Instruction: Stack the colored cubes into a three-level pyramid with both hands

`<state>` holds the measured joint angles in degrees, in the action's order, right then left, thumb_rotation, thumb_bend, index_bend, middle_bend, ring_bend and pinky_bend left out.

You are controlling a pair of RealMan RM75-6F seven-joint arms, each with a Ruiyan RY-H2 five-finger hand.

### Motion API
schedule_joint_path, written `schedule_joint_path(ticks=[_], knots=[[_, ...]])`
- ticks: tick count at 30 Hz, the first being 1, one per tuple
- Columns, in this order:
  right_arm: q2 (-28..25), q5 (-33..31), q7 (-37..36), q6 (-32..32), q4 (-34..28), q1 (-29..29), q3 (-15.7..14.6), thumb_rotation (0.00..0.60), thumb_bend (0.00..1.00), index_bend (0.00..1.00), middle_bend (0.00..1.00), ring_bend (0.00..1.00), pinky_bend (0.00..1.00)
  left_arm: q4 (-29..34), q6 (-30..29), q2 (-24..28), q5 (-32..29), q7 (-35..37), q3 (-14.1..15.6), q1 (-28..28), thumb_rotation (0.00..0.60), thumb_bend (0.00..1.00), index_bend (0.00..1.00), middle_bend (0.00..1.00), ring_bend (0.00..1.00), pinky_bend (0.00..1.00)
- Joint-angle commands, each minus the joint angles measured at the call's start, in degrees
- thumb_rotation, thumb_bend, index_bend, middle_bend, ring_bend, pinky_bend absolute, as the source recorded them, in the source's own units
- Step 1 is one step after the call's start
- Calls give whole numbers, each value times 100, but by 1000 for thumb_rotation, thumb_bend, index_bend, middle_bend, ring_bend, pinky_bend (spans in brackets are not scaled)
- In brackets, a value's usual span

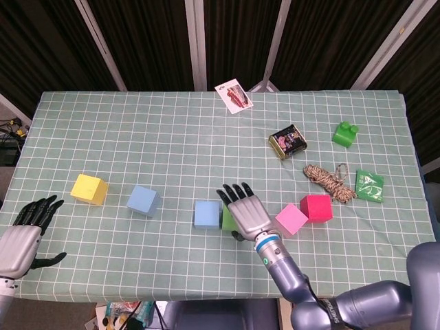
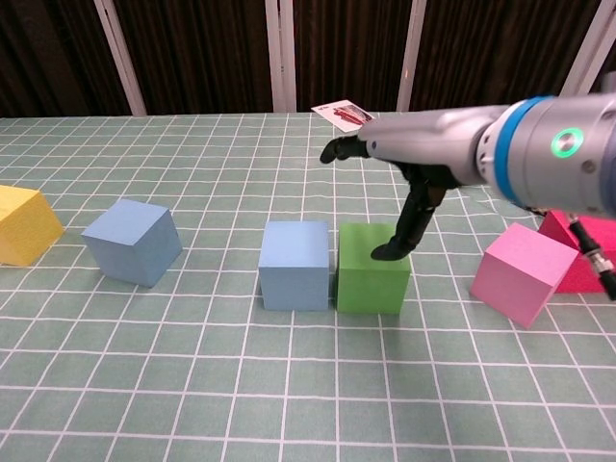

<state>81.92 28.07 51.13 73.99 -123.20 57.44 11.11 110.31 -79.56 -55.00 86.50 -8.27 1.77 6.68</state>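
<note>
The right hand (image 1: 246, 212) hovered flat, palm down, above the green cube (image 2: 372, 267); its fingers (image 2: 339, 147) lay spread apart and pointed toward the far side, holding nothing; in the chest view its thumb (image 2: 412, 218) hung down toward the cube's top right edge, though whether the tip touched the cube could not be told. The green cube stood on the table (image 1: 172, 130) just right of a blue cube (image 1: 205, 214), the two side by side with a thin gap or none between them; a second blue cube (image 1: 143, 200), turned at an angle, sat farther left, and the yellow cube (image 1: 89, 189) farther left again. To the right of the green cube sat the pink cube (image 1: 291, 218), tilted, and just beyond it the red cube (image 1: 316, 207), the pair touching or nearly so. No cube rested on another. The left hand (image 1: 23, 237) hung at the near left corner, well apart from every cube, its dark fingers (image 1: 38, 210) extended and apart, empty. On the far right part of the table lay a small tin (image 1: 287, 141), a coil of rope (image 1: 327, 179), a green toy brick (image 1: 344, 133) and a green packet (image 1: 369, 185); a card (image 1: 233, 95) lay near the far edge.
</note>
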Motion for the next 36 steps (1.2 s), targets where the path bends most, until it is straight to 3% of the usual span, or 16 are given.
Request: schedule_joint_path(ticks=[1, 5, 14, 21, 27, 32, 36], knots=[[-671, 413, -42, -215, -347, -135, -180, 600, 264, 0, 0, 0, 0, 4, -10, 0, 24, 2, 4, -5, 600, 87, 0, 0, 0, 0], [-1210, 1121, -99, -711, -163, -286, -674, 600, 265, 0, 0, 0, 0, 13, -31, -4, 66, -30, 10, -13, 600, 87, 0, 0, 0, 0], [-1837, 2435, -920, -1857, 544, -596, -1323, 600, 265, 0, 0, 0, 0, 27, -34, -39, 75, -118, 7, -17, 600, 88, 0, 0, 0, 0], [-1690, 3022, -1406, -2177, 1146, -761, -1467, 600, 250, 0, 0, 0, 0, 22, -18, -64, 71, -165, 4, -11, 600, 87, 0, 0, 0, 0], [-1635, 3164, -1300, -2448, 1558, -696, -1585, 600, 240, 0, 0, 0, 0, 1, -21, -64, 36, -135, -12, -14, 600, 87, 0, 0, 0, 0], [-1711, 3329, -1141, -2588, 1656, -630, -1672, 600, 239, 0, 0, 0, 0, -25, 8, -71, -6, -125, -15, -9, 600, 87, 0, 0, 0, 0], [-1774, 3328, -1275, -2555, 1528, -638, -1577, 600, 239, 0, 0, 0, 0, -24, 16, -75, -13, -131, -21, -3, 600, 87, 0, 0, 0, 0]])
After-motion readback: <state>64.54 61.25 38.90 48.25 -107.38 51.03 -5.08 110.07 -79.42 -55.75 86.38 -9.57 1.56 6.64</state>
